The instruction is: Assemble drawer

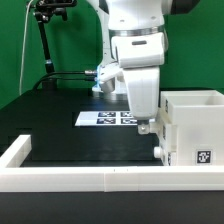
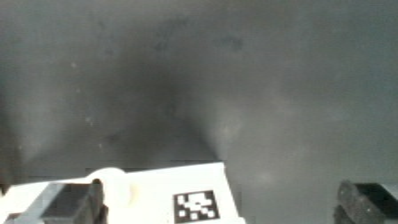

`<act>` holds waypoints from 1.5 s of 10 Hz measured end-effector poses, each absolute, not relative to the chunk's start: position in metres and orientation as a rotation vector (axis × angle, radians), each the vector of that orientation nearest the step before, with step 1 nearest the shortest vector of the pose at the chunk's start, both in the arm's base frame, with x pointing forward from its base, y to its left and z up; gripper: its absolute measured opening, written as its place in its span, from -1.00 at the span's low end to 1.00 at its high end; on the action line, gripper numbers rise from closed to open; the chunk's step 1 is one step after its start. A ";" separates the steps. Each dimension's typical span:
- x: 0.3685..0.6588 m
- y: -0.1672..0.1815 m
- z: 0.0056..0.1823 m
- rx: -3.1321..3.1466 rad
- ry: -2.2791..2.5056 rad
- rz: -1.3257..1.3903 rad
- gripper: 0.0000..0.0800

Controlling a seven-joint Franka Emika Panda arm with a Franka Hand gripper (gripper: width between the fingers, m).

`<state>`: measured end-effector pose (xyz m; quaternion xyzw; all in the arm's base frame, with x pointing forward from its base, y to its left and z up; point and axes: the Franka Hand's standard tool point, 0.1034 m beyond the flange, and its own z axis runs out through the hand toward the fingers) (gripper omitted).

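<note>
A white open-topped drawer box [image 1: 192, 122] stands at the exterior view's right and carries a marker tag on its front. My gripper [image 1: 152, 140] points down just beside the box's left wall, low over the dark table. In the wrist view a white drawer part [image 2: 160, 195] with a black tag [image 2: 196, 205] and a rounded white knob [image 2: 111, 184] lies between my fingers. The dark fingertips [image 2: 368, 200] stand wide apart, so the gripper [image 2: 214, 206] is open and holds nothing. Whether a finger touches the part I cannot tell.
The marker board [image 1: 105, 117] lies flat on the table behind the gripper. A low white wall [image 1: 90, 172] runs along the front and the left edge. A black stand with cables [image 1: 45, 45] is at the back left.
</note>
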<state>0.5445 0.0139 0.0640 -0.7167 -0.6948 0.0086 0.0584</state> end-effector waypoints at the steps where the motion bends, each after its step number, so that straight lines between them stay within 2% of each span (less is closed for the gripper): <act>1: 0.544 0.022 0.064 -2.177 -2.098 0.026 0.62; 4: 0.544 0.026 0.066 -2.244 -2.032 0.030 0.62; 6: 0.540 0.015 0.062 -2.261 -2.007 0.036 0.62; 9: 0.519 -0.009 0.056 -2.334 -1.947 0.018 0.62; 12: 0.491 -0.007 0.058 -2.422 -1.874 0.006 0.62; 15: 0.486 -0.008 0.057 -2.421 -1.869 0.015 0.62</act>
